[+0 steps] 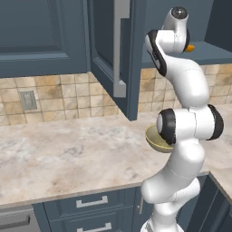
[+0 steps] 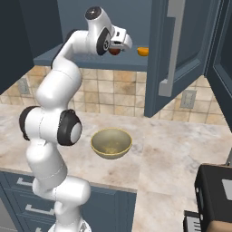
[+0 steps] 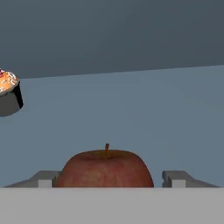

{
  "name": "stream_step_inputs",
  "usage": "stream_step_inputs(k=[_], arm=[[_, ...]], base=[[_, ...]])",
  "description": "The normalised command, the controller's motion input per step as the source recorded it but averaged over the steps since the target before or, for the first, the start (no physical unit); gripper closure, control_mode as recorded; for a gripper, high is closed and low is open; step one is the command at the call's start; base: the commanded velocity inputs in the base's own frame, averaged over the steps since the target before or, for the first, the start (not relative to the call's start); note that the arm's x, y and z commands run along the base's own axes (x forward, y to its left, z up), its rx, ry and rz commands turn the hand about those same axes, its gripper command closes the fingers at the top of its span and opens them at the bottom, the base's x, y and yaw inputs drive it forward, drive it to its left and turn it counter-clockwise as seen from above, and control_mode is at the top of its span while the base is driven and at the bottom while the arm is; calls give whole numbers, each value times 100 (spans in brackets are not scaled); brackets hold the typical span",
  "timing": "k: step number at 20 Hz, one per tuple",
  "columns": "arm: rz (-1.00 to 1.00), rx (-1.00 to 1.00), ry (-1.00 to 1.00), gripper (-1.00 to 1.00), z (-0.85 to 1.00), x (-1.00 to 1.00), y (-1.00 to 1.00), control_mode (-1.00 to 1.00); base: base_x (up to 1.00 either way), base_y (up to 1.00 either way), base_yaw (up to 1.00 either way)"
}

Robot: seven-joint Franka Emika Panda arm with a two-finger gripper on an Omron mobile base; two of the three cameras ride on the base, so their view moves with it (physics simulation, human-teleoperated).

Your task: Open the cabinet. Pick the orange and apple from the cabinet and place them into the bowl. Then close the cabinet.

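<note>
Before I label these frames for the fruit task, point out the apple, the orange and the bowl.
apple (image 3: 106, 169): hand view, middle of its red skin, between the fingertips.
orange (image 2: 142, 51): right base view, its middle, on the cabinet shelf.
bowl (image 2: 97, 149): right base view, its outer rim.

Left base view: from behind the arm's left, facing forward and down, moderately far. Right base view: from behind its right, likewise.
Shared: counter (image 1: 68, 154), bowl (image 2: 111, 143), open cabinet (image 2: 181, 50) above the bowl.
Hand view: inside the cabinet, level along its shelf, very near the apple (image 3: 105, 169).
</note>
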Motion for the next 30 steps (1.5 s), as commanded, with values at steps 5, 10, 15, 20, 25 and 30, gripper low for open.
stream_step_inputs(k=[5,10,15,20,25,30], arm=[[0,-1,0,100,-40,-17,-2,-100],[0,0,-8,100,-4,-29,0,-100],[0,4,-22,100,0,-100,-15,-100],[0,9,-22,100,0,-100,-26,-100],[-2,9,0,100,20,-100,-30,-100],[-1,0,17,100,36,-100,-3,-100]], base=[[0,0,0],[0,0,0],[0,0,0],[0,0,0],[0,0,0],[0,0,0]])
